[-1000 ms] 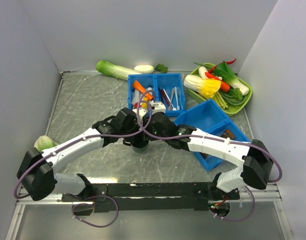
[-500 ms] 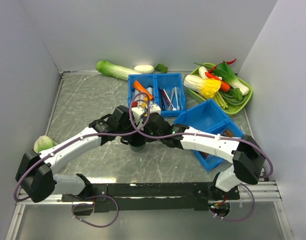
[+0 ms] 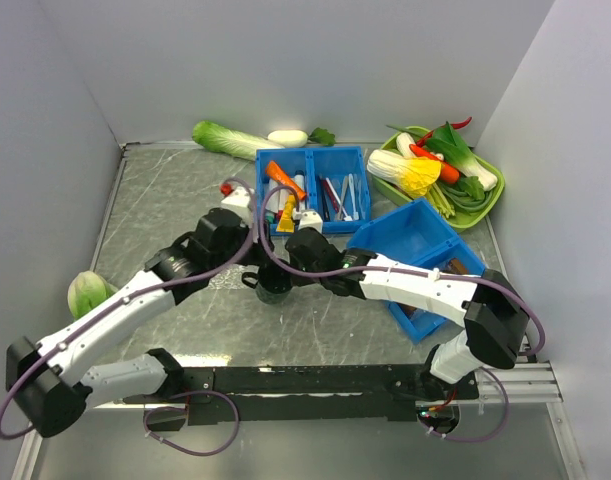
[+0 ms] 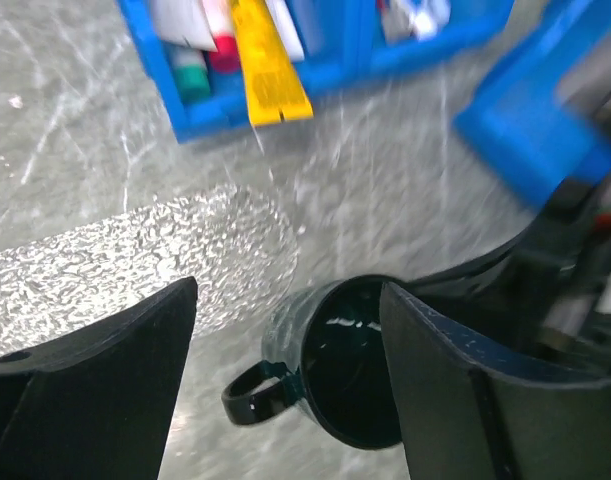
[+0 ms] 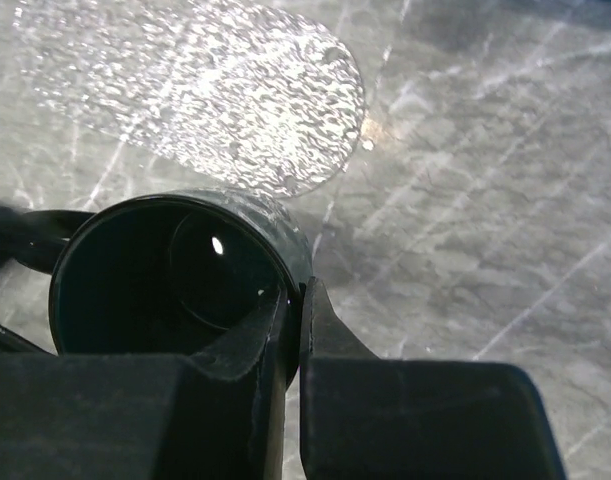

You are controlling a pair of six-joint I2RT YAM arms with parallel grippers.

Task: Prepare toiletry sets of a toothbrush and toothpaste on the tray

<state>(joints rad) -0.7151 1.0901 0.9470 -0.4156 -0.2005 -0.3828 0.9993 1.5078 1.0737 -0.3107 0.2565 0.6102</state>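
The dark cup (image 5: 135, 290) is clamped at its rim by the right hand (image 5: 293, 300), just beside the clear tray (image 5: 205, 90) on the table (image 5: 465, 200). The left hand (image 4: 287, 290), shut a second ago, is now spread apart above it. The yellow toothpaste (image 4: 268, 65) is seen jutting over the blue bin (image 4: 200, 125) edge, its print unreadable.

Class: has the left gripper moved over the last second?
Yes. The left gripper has risen and now stands open and clear of the cup.

Two blue bins (image 3: 310, 150) (image 3: 410, 235), one dark mug (image 3: 273, 288), one yellow toothpaste tube (image 4: 268, 70)
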